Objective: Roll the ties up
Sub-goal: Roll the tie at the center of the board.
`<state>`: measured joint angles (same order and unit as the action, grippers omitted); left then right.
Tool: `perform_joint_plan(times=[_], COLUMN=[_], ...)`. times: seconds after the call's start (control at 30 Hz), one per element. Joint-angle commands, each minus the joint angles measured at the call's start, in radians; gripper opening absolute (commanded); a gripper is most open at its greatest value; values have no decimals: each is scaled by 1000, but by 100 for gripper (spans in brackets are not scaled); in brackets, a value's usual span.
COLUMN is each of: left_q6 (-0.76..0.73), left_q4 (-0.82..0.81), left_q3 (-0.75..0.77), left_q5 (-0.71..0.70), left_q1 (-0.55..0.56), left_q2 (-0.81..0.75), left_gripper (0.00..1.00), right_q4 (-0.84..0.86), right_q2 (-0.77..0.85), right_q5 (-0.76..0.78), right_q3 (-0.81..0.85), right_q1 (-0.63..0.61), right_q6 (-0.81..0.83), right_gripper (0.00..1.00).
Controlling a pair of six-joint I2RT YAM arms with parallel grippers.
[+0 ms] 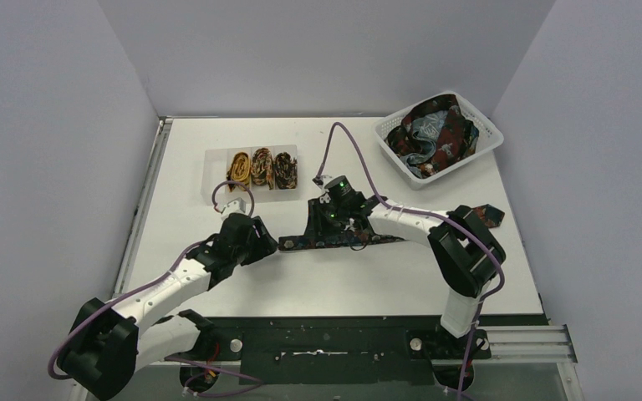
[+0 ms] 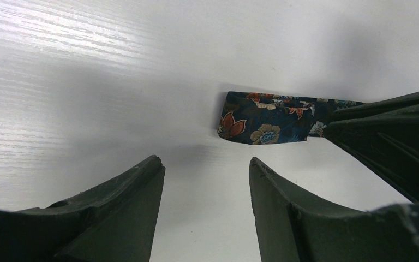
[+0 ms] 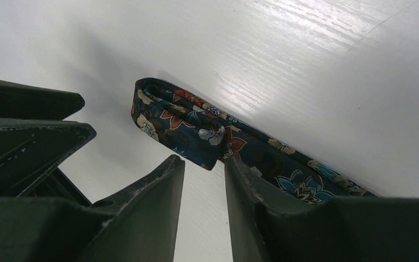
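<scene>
With the navy tie (image 1: 343, 241) flat on the surface (image 1: 343, 284), end folded over, the left gripper (image 2: 204, 159), jaws released and empty, should pin the fold while the right gripper (image 3: 204, 159) (jaws narrowed at the flap, grip unclear) rolls evenly.

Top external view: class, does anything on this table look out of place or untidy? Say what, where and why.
One stray tie end pokes out beside the right arm's elbow, apart from the basket and the rolled ties. The floral tie at centre is only folded at its left end, not rolled.
</scene>
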<state>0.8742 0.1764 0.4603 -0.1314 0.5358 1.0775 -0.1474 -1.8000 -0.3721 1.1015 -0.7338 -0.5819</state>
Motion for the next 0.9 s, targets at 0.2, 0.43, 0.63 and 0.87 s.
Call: perform_joint_plan(times=[0.2,0.43,0.63,0.87], left_q6=[16,15,16,17], left_q4=[-136,-163,-250,-314], left_q3=[-27,-29,-32,-31], left_q5=[113,153,190,216], left_q1=[-62,-78,-88,-92], left_q2=[17,42,95,151], left_gripper=[57,57,57,58], right_q4=[60,43,33,21], right_q2=[-41,-70,-86,-103], right_q5=[3,19,34,49], right_q3=[-7,-12,-19,-21], right_q1=[2,1,1,2], right_q6=[-24,-20,-18,-21], right_gripper=[22,15,15,15])
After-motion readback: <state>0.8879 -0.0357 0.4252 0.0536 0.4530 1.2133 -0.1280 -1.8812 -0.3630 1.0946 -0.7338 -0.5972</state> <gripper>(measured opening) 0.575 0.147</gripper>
